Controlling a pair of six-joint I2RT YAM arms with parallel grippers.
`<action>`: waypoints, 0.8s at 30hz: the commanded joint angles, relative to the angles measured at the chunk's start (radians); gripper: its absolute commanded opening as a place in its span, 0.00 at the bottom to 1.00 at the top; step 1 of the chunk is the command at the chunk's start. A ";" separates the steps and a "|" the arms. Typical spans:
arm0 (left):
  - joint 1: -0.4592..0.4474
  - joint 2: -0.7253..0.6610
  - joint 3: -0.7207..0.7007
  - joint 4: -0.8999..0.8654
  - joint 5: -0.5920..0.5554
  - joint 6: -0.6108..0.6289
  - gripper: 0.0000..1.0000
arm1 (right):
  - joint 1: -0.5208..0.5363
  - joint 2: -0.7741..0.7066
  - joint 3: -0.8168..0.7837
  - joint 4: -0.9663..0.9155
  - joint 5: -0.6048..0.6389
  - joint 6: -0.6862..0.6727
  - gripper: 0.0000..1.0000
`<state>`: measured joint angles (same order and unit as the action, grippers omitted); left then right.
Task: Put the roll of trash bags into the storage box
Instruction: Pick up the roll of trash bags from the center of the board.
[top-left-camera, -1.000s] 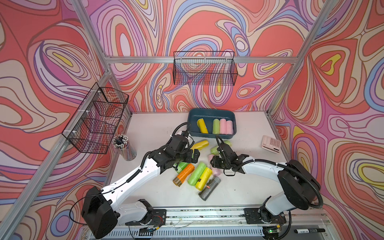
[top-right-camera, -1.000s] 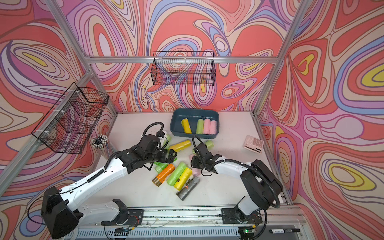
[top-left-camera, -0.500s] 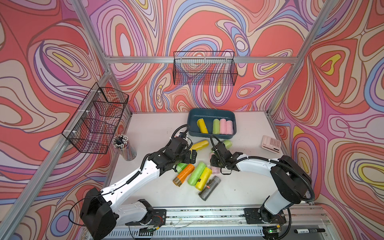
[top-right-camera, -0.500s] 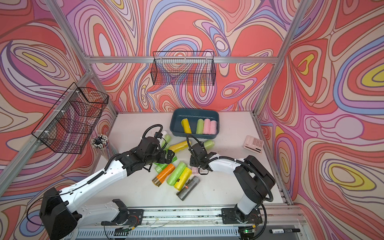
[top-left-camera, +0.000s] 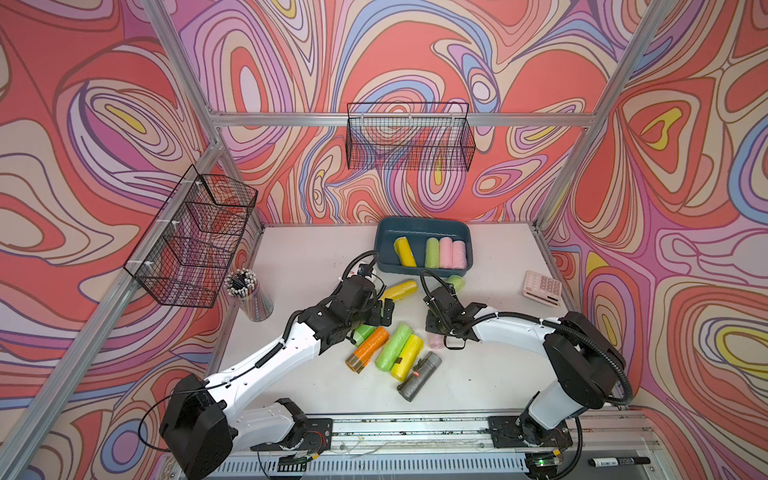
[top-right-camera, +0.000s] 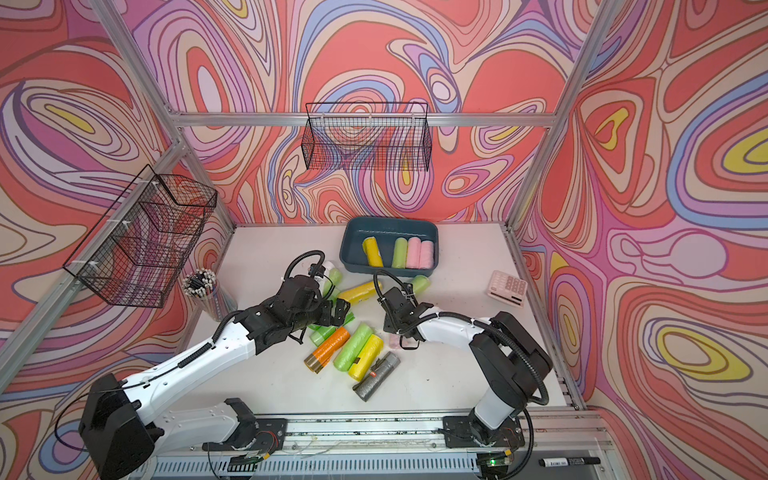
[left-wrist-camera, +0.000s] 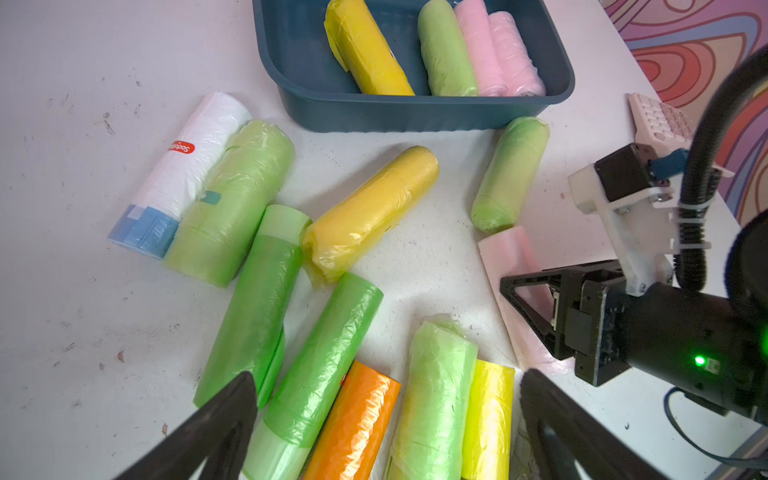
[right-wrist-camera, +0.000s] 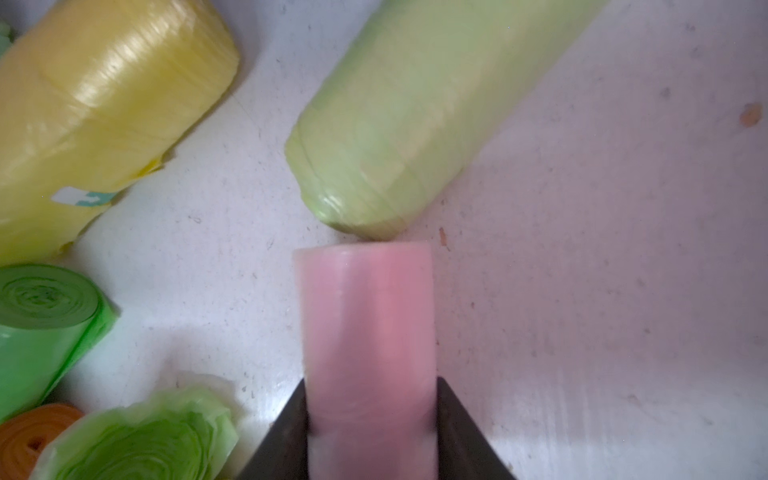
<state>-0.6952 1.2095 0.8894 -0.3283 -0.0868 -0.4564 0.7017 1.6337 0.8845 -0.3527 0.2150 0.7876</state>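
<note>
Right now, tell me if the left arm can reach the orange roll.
Probably yes: the open left gripper hangs over the orange roll, nothing above it. Green rolls lie tight against both sides, so finger room is slim.

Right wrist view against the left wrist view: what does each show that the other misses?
Right wrist only: the right gripper clamping both sides of the pink roll. Left wrist only: the storage box holding four rolls, the white roll, the calculator, and the left gripper open. Both: the pink roll, the pale green roll at its end, and the yellow roll.
</note>
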 joint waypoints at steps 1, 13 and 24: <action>-0.004 -0.005 -0.015 0.038 -0.001 0.004 1.00 | -0.004 0.043 0.001 -0.109 0.048 0.024 0.43; -0.003 -0.009 -0.030 0.056 -0.003 0.001 1.00 | -0.005 0.147 0.062 -0.132 0.067 0.038 0.46; 0.005 -0.006 -0.035 0.057 0.009 -0.004 1.00 | -0.005 0.194 0.097 -0.121 0.049 0.022 0.49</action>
<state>-0.6937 1.2095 0.8619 -0.2863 -0.0822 -0.4568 0.7017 1.7794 0.9977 -0.4088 0.2863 0.7979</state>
